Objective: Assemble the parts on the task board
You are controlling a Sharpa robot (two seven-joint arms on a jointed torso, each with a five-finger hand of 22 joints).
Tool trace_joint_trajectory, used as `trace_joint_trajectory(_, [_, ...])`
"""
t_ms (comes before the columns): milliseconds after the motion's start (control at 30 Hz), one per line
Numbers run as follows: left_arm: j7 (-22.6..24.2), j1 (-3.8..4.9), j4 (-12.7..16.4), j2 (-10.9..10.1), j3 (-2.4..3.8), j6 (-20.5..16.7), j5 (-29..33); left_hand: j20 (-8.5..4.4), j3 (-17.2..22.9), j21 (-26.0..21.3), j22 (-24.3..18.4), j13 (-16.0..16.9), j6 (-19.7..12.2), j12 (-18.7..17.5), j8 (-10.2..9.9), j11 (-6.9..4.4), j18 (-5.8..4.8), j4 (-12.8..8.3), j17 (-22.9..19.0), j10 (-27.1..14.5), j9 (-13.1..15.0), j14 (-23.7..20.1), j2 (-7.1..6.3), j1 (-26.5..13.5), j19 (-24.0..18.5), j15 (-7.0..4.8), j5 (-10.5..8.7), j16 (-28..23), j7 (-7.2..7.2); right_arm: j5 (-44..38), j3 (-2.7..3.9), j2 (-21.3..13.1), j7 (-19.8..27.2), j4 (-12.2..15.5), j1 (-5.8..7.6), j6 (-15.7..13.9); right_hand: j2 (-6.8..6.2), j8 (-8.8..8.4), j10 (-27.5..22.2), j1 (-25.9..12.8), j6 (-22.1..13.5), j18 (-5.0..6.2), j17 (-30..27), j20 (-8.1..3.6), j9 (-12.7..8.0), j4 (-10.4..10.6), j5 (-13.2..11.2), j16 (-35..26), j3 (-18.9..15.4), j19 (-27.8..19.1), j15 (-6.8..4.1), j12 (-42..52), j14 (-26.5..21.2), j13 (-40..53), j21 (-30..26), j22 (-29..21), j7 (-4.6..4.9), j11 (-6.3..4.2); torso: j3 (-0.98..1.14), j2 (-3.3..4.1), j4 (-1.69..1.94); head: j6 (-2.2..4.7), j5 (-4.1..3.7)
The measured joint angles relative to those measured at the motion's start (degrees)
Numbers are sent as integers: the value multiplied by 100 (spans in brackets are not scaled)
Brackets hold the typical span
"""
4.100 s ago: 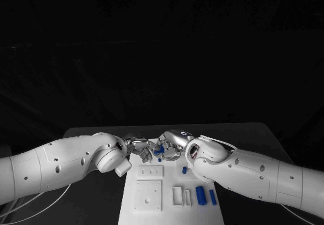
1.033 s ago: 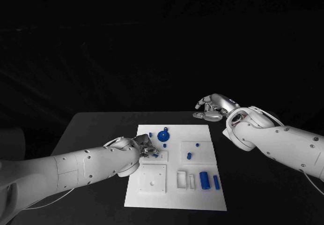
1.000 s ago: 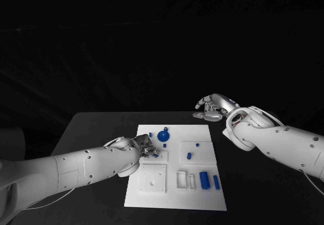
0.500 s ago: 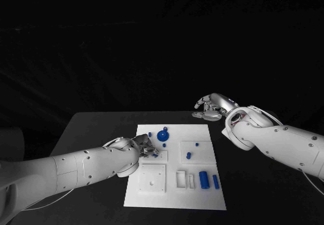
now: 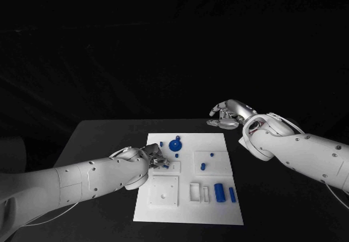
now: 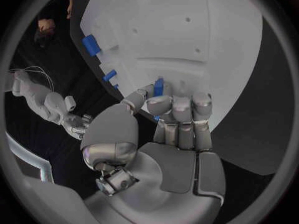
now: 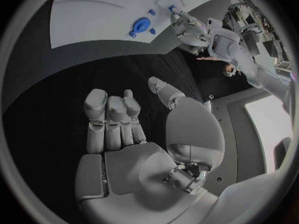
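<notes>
The white task board [image 5: 164,209] lies in the middle of the black table. My left hand [image 5: 155,159] hovers over its left side and pinches a small blue part [image 6: 158,87] between thumb and fingers, close above the board [image 6: 187,35]. My right hand [image 5: 229,115] hangs above the bare table beyond the board's far right corner, its fingers [image 7: 115,117] curled in and holding nothing. A round blue part [image 5: 175,145] stands near the far end. Two blue cylinders [image 5: 219,193] lie at the near right.
Small blue pegs [image 5: 204,165] stand on the board's right half, and another [image 5: 161,144] beside the round part. A raised white square block [image 5: 164,190] and slotted white blocks [image 5: 195,192] sit on the near half. Black table surrounds the board.
Four seconds ago both hands met over the board's far end; the right hand has since drawn away beyond the far right corner. In the last second both hands have hardly moved.
</notes>
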Motion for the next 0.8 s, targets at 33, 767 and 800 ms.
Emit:
trace_joint_trajectory(33, [0, 0, 0, -1, 0, 3, 0, 0, 0, 2, 0, -8, 0, 0, 0, 0, 0, 0, -5, 0, 1, 0, 0, 0, 0, 0, 22, 0, 0, 0, 0, 1, 0, -1, 0, 1, 0, 0, 0, 0, 0, 0, 1, 0, 0, 0, 0, 0, 0, 0, 0, 0, 0, 0, 0, 0, 0, 0, 0, 0, 0, -1, 0])
trace_joint_trajectory(767, [-3, -4, 23, -17, -3, 88, 19, 9, -1, 21, -1, -79, 0, 21, 87, 0, 0, -1, -59, 0, 74, 0, -32, -49, -9, 0, 167, 45, 0, 9, 0, 6, -3, -13, 0, 14, 0, 0, 0, 0, 0, 0, 4, -27, 4, 0, 0, 0, 0, 4, -16, 0, 16, -5, 0, 0, 0, 0, 5, -1, -2, -19, -8])
trace_joint_trajectory(800, [-3, -4, 22, -17, -3, 89, 20, 9, -1, 21, -1, -79, 0, 21, 87, 0, 1, -1, -63, 0, 75, 0, -32, -49, -9, 0, 167, 45, 0, 9, 0, 7, -3, -13, 0, 14, 0, 0, 0, 0, 0, 0, 3, -27, 4, 0, 0, 0, 0, 4, -16, 0, 16, -5, 0, 0, 0, 0, 5, -1, -2, -19, -9])
